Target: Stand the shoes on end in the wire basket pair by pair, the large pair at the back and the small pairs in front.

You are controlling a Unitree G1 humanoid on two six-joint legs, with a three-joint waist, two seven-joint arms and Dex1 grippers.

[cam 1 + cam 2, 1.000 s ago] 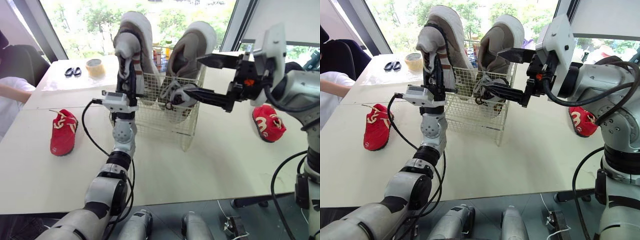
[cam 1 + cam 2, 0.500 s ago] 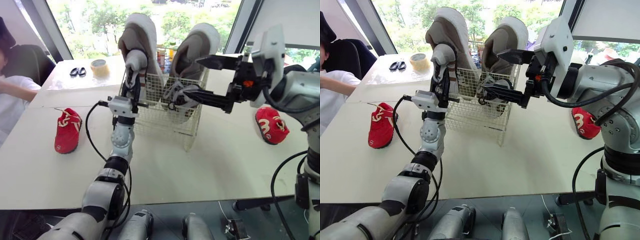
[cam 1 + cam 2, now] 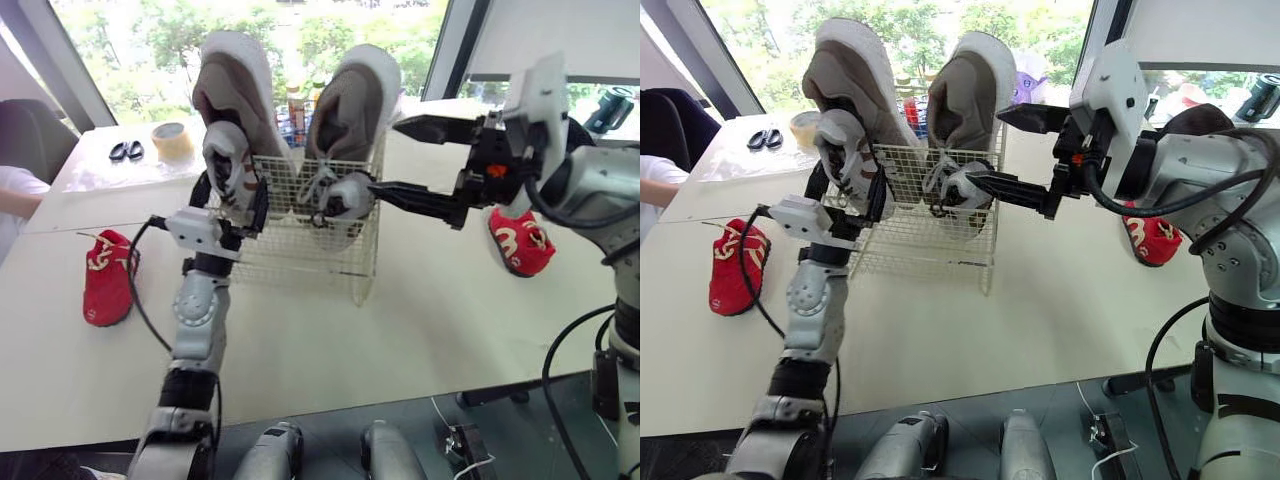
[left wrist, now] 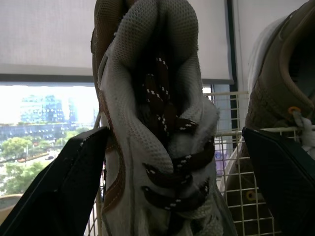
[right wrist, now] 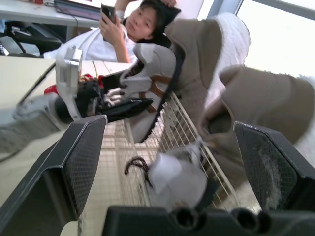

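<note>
While stood on end at back of wire basket [image 3: 320, 248]: large pair [image 3: 235, 90] | left gripper [image 3: 232, 192]: spread wide astride upright small laced shoe [image 3: 225, 160] at basket's front-left corner, one finger [image 4: 280, 177] clear of it | right gripper [image 3: 395, 155]: gaping, gripping nothing, lower finger [image 3: 420, 198] beside second small shoe [image 3: 338, 195] at front right | red shoes [image 3: 105, 285] flat on table [image 3: 450, 310]

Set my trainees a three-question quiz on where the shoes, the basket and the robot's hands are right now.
1. True or false: both large beige shoes stand on end at the back of the wire basket.
2. How many red shoes lie on the table, outside the basket?
3. The right hand is: A open; B shut on a red shoe; C shut on the basket rim.
Key: 1 true; 2 two; 3 A.
</note>
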